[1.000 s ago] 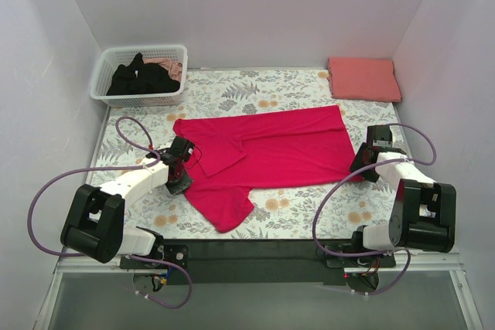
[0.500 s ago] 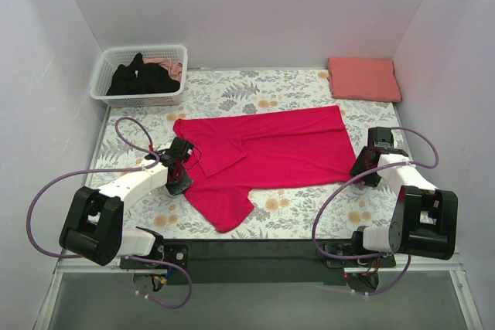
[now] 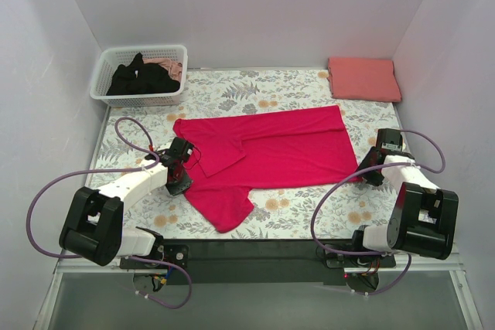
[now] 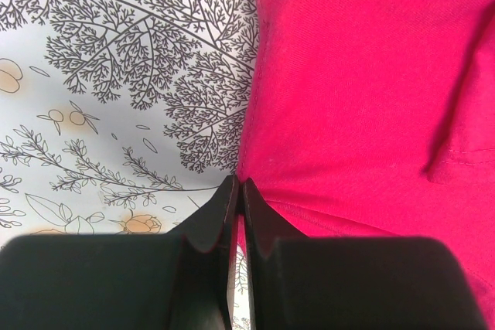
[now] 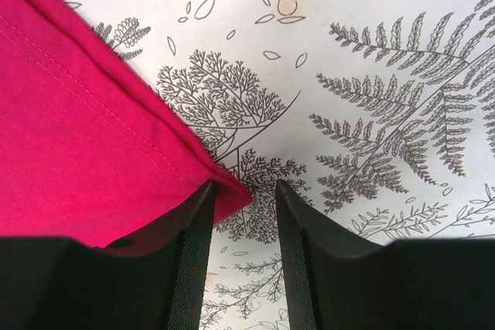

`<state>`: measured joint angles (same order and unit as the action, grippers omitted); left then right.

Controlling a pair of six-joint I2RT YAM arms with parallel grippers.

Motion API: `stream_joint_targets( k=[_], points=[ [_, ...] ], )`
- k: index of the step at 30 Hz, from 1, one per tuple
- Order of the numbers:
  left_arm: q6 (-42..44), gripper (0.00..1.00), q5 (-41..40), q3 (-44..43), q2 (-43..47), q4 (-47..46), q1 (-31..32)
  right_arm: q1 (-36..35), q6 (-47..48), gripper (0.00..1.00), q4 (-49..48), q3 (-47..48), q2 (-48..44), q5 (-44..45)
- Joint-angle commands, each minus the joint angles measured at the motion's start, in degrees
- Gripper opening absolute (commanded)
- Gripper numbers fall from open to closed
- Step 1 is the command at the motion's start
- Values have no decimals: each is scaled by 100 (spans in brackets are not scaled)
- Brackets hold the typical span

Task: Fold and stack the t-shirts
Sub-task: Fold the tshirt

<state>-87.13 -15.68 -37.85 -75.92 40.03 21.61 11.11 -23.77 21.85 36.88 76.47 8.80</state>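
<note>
The crimson-magenta t-shirt [image 3: 271,148] lies spread on the floral cloth, one sleeve folded over its body. My left gripper [image 3: 182,169] is shut on the shirt's left edge [image 4: 325,113], the fabric pinched between its fingertips [image 4: 237,191]. My right gripper [image 3: 377,174] is open at the shirt's bottom right corner [image 5: 77,137], and the corner tip lies just inside its left finger. A folded salmon-pink t-shirt [image 3: 363,78] lies at the back right. A black t-shirt [image 3: 141,77] is bunched in the basket.
The white lattice basket [image 3: 141,99] stands at the back left, with a bit of pale pink fabric behind the black shirt. The floral cloth [image 3: 309,214] covers the table. White walls close in on the left, back and right.
My right gripper has barely moved, staying at the shirt's bottom right corner. My left gripper and the shirt have stayed in place.
</note>
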Motion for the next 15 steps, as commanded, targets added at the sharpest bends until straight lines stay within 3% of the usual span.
stream_joint_targets(
  k=[1,15],
  points=[
    [47,0,-49,93,77,-30,2,93,74,44,-207,-243,88,-132],
    [74,0,21,93,-19,-66,-7,93,30,37,-313,-419,70,-493]
  ],
)
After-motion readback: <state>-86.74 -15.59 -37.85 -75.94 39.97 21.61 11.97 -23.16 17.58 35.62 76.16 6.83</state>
